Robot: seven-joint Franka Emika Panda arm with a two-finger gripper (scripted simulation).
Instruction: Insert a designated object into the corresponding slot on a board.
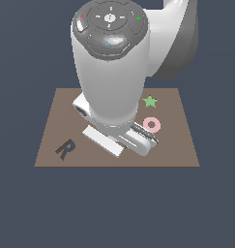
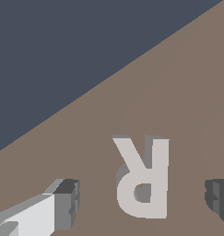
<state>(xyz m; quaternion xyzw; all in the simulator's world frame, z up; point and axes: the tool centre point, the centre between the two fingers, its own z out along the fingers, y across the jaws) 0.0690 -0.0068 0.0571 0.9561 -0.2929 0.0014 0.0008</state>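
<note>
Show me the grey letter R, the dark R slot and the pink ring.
grey letter R (image 2: 148, 184): wrist view, on its stem.
dark R slot (image 1: 66, 149): exterior view, its middle.
pink ring (image 1: 152, 131): exterior view, on its band.

A flat, featureless dark slate-blue ground (image 1: 22, 208) is filling the whole scene, stretching evenly on every side, with soft, even light casting only faint shadows.

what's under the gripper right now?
In the wrist view the light grey R lies flat on the brown board, between the open fingers, untouched. In the exterior view the arm covers that spot, so the letter is hidden there; the dark R slot sits apart.
</note>
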